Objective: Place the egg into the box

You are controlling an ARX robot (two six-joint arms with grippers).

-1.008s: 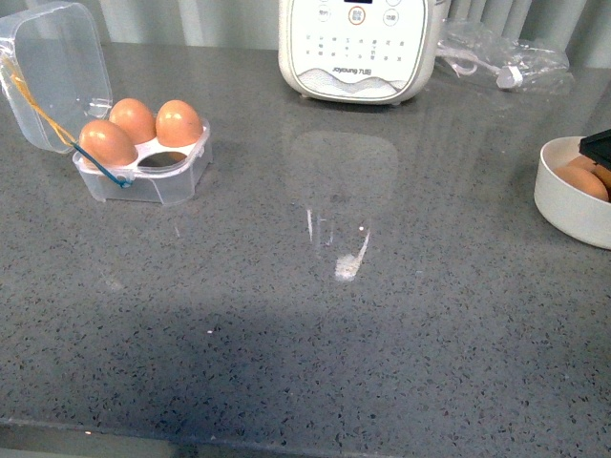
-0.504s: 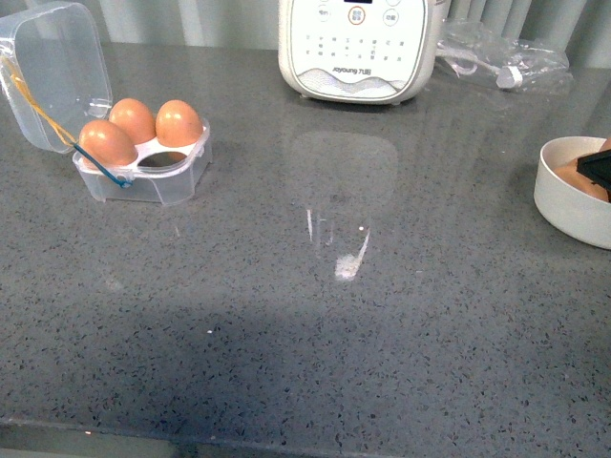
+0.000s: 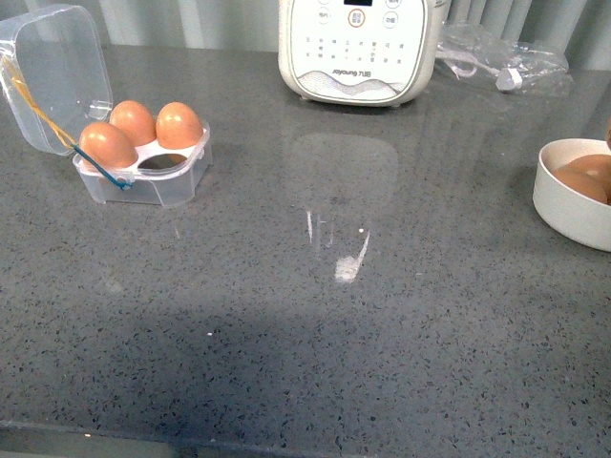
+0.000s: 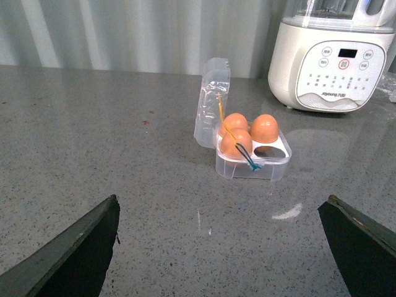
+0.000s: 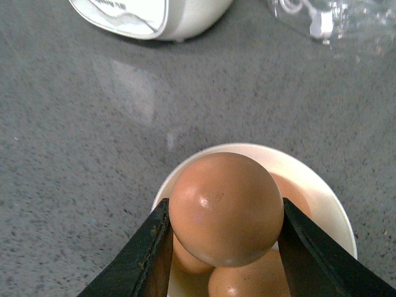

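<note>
Jaws on the left arm are spread wide and hold nothing; they hang over the surface, on the near side of the box. That box sits at the far left, and its clear lid stands open on its left side. Three brown eggs fill three cups, and the near right cup is bare. A white kitchen machine stands far off in the middle. At the right is a white bowl with more eggs in it. Jaws on the right arm are closed on the egg, one on each side of its fat middle, and it is held over the bowl

The egg is light, hard and smooth, so it could slip. Its shell would crack if it were squeezed hard or dropped. Holding it softly round the widest part, as now, looks like the best place. It looks almost round from the wrist camera, so I think its long way runs toward that camera, along the jaws. I cannot tell which end is the pointy one
</note>
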